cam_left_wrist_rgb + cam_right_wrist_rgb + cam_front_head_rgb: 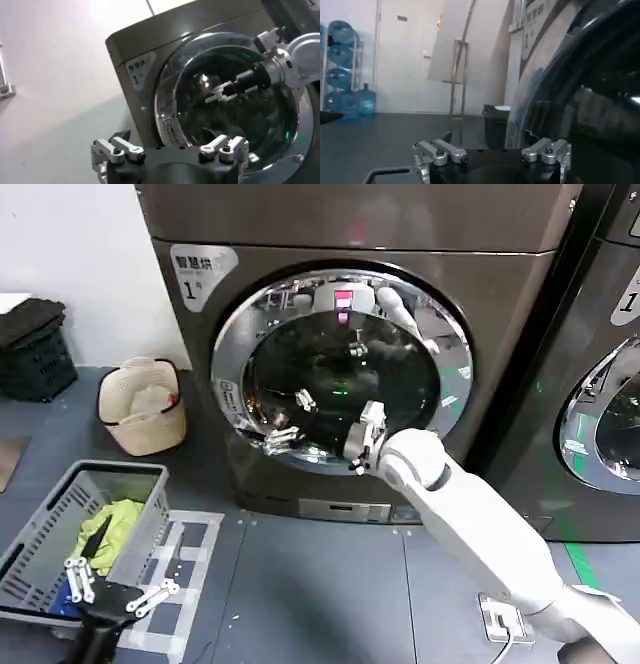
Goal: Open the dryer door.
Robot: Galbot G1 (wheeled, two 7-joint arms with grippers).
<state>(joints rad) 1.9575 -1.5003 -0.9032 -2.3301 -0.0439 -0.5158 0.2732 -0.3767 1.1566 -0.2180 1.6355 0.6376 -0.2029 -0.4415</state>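
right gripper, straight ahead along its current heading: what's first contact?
Likely the white wall beyond the round dark-glass dryer door; the open right gripper points leftward along the glass toward it. Depth unclear.

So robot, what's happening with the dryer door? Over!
Right gripper open, at the lower left chrome rim of the dryer door. Door shut. Left gripper open, parked low over the grey basket. Nothing blocking the door.

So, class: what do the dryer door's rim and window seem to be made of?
The dryer door has a rim that looks like polished chrome or chromed plastic, since it mirrors the room. Its window looks like dark tinted glass, glossy with reflected lights, possibly clear plastic.
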